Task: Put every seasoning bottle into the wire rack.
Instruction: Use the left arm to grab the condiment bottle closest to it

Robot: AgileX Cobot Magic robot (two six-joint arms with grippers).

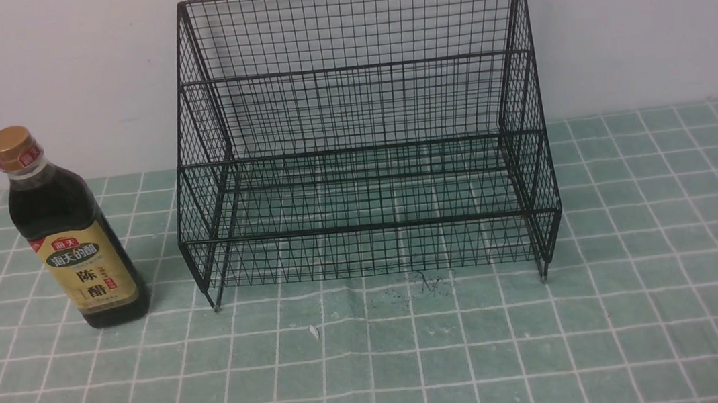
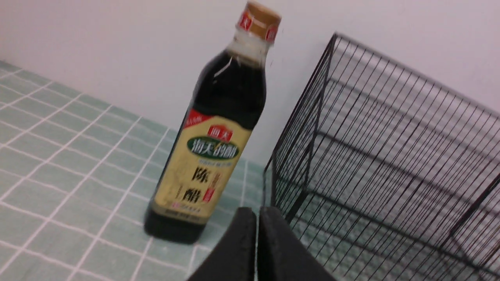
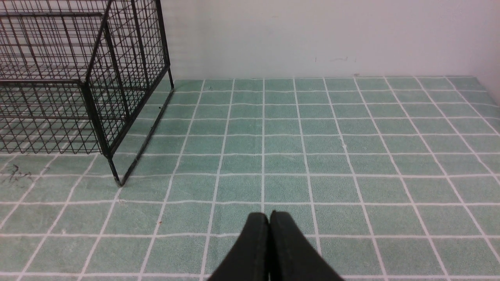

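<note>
Front view, and just to the rack's left is the tall clear plastic seasoning bottle (image 1: 77,247). It holds near-black liquid under a gold screw cap, and its tan-yellow label has a green band and Chinese characters. It stands upright on the worktop (image 1: 417,357), which is covered by a pale green cloth ruled into squares by white lines. The bottle is outside the rack, near its left side, with a strip of cloth showing between them.

From the left wrist view, the same bottle (image 2: 218,156) has its label facing the camera, though a little blurred. The left gripper (image 2: 256,212) is moving in front of it. Its black jaws are pressed together with only a hairline seam between them, gripping nothing. They point at the gap between the bottle and the rack's left mesh side (image 2: 308,148).

Across to the landmark itself: the large black wire rack (image 1: 368,226), metal mesh in two stepped tiers with sloping sides and short legs. It is taller than the bottle and backs onto a plain white wall (image 1: 648,13). Just in front of the rack is a small dark scribble mark (image 1: 425,282) on the cloth. A tiny white fleck (image 1: 313,332) lies a little nearer the camera.

Right wrist view now. The right gripper (image 3: 269,218) hovers over the cloth, well to the right of the rack's right front leg (image 3: 115,175). Its jaws are closed tip to tip and hold nothing.
</note>
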